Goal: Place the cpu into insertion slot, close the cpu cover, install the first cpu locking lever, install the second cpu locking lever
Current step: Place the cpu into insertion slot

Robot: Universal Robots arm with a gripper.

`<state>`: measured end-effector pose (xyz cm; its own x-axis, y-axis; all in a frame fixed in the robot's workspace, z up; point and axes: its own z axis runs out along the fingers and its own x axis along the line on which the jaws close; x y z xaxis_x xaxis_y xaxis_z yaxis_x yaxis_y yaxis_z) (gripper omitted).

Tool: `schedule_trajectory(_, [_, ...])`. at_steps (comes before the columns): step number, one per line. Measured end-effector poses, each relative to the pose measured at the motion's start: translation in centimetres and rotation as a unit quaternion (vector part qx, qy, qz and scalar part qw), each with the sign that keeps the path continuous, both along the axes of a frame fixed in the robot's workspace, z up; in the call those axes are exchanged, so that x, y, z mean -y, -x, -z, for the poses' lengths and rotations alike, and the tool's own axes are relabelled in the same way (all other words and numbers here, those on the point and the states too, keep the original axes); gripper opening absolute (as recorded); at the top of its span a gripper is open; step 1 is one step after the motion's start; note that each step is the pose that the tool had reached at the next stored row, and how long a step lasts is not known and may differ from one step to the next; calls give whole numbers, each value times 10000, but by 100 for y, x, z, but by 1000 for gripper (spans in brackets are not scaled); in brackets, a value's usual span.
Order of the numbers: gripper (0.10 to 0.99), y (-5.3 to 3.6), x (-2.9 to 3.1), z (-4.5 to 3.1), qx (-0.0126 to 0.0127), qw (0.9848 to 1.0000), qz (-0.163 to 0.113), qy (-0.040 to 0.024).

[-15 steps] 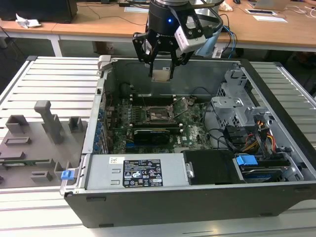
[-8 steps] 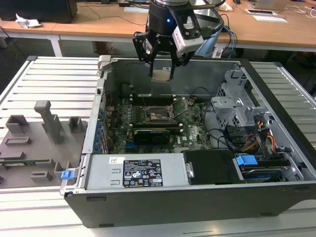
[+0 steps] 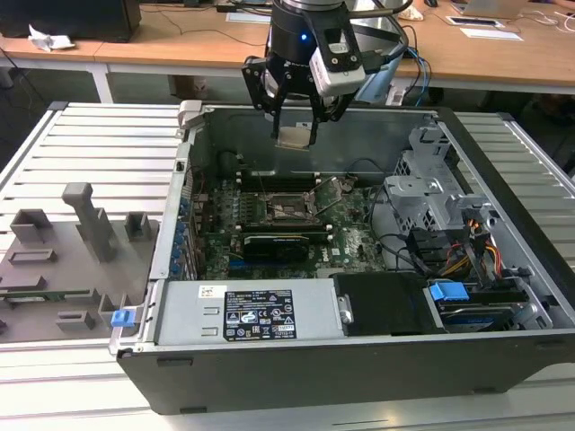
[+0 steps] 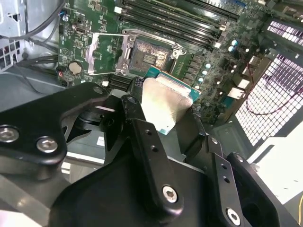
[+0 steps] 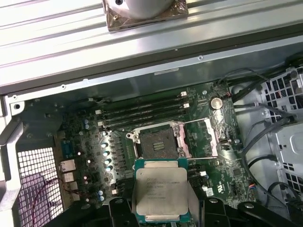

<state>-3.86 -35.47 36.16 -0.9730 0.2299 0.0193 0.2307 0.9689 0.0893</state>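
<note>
Exterior view: gripper (image 3: 296,133) grasping the cpu (image 3: 295,137) above the open case (image 3: 314,368) (ribbed metal table (image 3: 99,144), desks (image 3: 180,47) behind).

Nothing can be read; the black rectangular sticker (image 3: 259,315) and the small white sticker (image 3: 212,291) on the grey metal box (image 3: 180,316), lower centre of the exterior view, carry print too small to make out; faint engraved lines on the pale silvery square cpu (image 5: 161,188) in the first wrist view are likewise illegible.
</note>
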Motion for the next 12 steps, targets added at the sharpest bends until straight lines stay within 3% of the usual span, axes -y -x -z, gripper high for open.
schedule_trajectory(12, [525,3,0,12,0,9990,441,13])
